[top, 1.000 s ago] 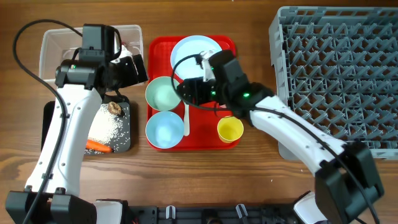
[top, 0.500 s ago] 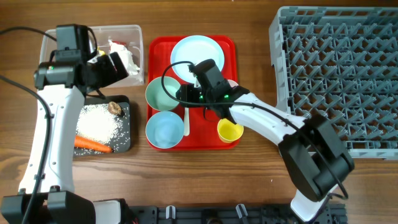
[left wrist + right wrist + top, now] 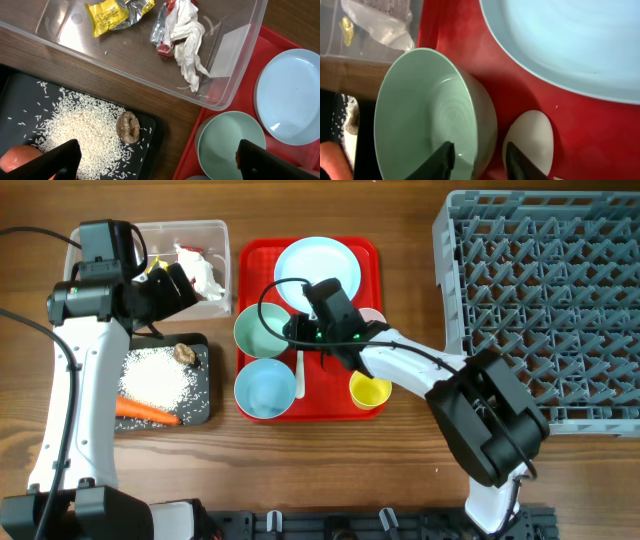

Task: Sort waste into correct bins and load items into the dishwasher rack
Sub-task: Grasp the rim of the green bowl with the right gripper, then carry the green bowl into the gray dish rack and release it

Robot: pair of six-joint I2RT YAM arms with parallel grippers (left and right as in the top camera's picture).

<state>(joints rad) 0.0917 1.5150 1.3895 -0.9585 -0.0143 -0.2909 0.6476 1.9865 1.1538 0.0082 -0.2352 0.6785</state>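
Note:
My right gripper [image 3: 291,331] [image 3: 479,156] is closing and straddles the right rim of the pale green bowl [image 3: 256,330] [image 3: 427,120], one finger inside and one outside. The white spoon [image 3: 299,376] [image 3: 532,137] lies just beside it. The blue bowl [image 3: 265,388], light blue plate [image 3: 315,265] [image 3: 570,40] and yellow cup [image 3: 370,390] sit on the red tray [image 3: 249,260]. The pink cup [image 3: 373,316] is mostly hidden by my arm. My left gripper [image 3: 186,285] [image 3: 157,160] is open and empty, above the gap between the clear tub [image 3: 213,228] and the black tray [image 3: 201,406].
The tub holds a yellow wrapper [image 3: 107,15] and a red-white wrapper [image 3: 182,30]. The black tray holds rice [image 3: 160,380], a brown lump [image 3: 185,353] and a carrot [image 3: 145,411]. The grey rack [image 3: 540,290] stands at the right.
My left gripper has moved left, off the tub's right end. My right gripper has shifted left and lower, onto the green bowl's rim.

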